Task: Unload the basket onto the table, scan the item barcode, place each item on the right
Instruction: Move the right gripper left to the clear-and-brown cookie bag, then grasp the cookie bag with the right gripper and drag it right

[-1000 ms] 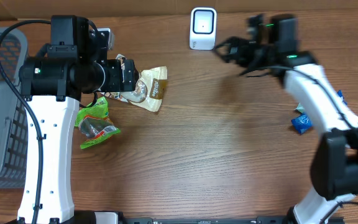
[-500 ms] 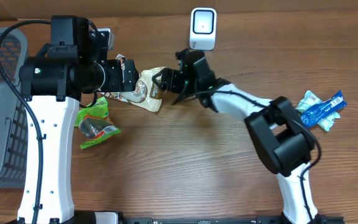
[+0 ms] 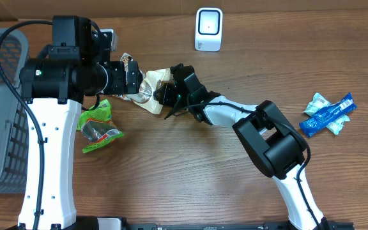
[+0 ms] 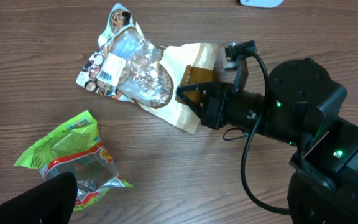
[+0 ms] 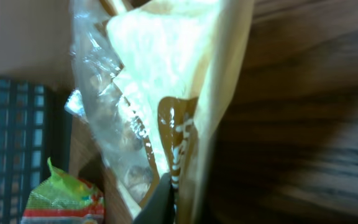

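Pinching one edge of the cream-and-brown crinkled plastic snack bag [image 3: 151,89], the right hand [image 3: 166,96] is closed on it; in the left wrist view its dark fingers [image 4: 192,94] meet over the bag's brown patch. The bag lies on the wooden surface [image 3: 203,172], stretching away from that hand toward the left hand [image 3: 130,76]. A white barcode label [image 4: 107,67] faces up near the bag's far end. The left hand hovers above the bag with its fingers spread wide, holding nothing. Beyond the bag from the right hand, just beside the left arm, lies a green plastic packet [image 3: 98,125]. The white box-shaped barcode scanner [image 3: 208,29] stands apart from the right hand, toward the surface's back edge. Blue wrappers [image 3: 328,114] lie well apart from it, past its own arm.
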`<state>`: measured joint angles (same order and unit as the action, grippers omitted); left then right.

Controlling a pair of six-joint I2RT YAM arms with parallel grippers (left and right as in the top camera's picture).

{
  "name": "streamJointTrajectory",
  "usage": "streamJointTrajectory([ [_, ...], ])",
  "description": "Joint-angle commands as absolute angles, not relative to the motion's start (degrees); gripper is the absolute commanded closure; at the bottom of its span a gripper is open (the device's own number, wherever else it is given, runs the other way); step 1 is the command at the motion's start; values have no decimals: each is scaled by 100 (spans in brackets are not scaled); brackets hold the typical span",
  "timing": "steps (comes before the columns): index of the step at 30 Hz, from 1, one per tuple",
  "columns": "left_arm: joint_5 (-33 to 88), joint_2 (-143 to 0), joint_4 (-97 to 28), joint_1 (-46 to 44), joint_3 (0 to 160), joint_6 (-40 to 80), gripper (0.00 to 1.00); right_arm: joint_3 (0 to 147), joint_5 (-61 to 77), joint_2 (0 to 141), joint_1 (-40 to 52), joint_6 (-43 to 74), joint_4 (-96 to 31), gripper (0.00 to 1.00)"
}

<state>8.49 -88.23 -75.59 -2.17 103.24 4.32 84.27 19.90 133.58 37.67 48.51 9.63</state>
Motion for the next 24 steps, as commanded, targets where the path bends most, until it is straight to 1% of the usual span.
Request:
streamJointTrajectory([
  [1, 840, -8844, -7561, -217, 10324, 493, 0, 8462, 2270, 13445, 3691, 4871, 937, 96],
  [3, 840, -8844, -7561, -217, 10324, 493, 0, 8462, 2718, 13402, 3592, 4886, 884, 96],
  [6, 840, -8844, -7561, -217, 10324, 493, 0, 8462, 3310, 13238, 3365, 5120, 397, 96],
  [10, 840, -8844, -7561, -217, 10324, 493, 0, 8462, 3581, 12838, 3052, 5043, -784, 96],
  [14, 840, -8844, -7561, -217, 10324, 493, 0, 8462, 3599, 12291, 2797, 4139, -2126, 96],
  [18, 840, -8844, -7561, -217, 10324, 493, 0, 8462, 2989, 11769, 2585, 3347, -3544, 96],
  [21, 840, -8844, -7561, -217, 10324, 493, 0, 8462, 1964, 11430, 2488, 2943, -4523, 96],
  [23, 840, -8844, -7561, -217, 10324, 493, 0, 8462, 1448, 11301, 2453, 2790, -4906, 96],
  [24, 840, -8844, -7561, -217, 10324, 493, 0, 8462, 1234, 11246, 2440, 2679, -5065, 93],
])
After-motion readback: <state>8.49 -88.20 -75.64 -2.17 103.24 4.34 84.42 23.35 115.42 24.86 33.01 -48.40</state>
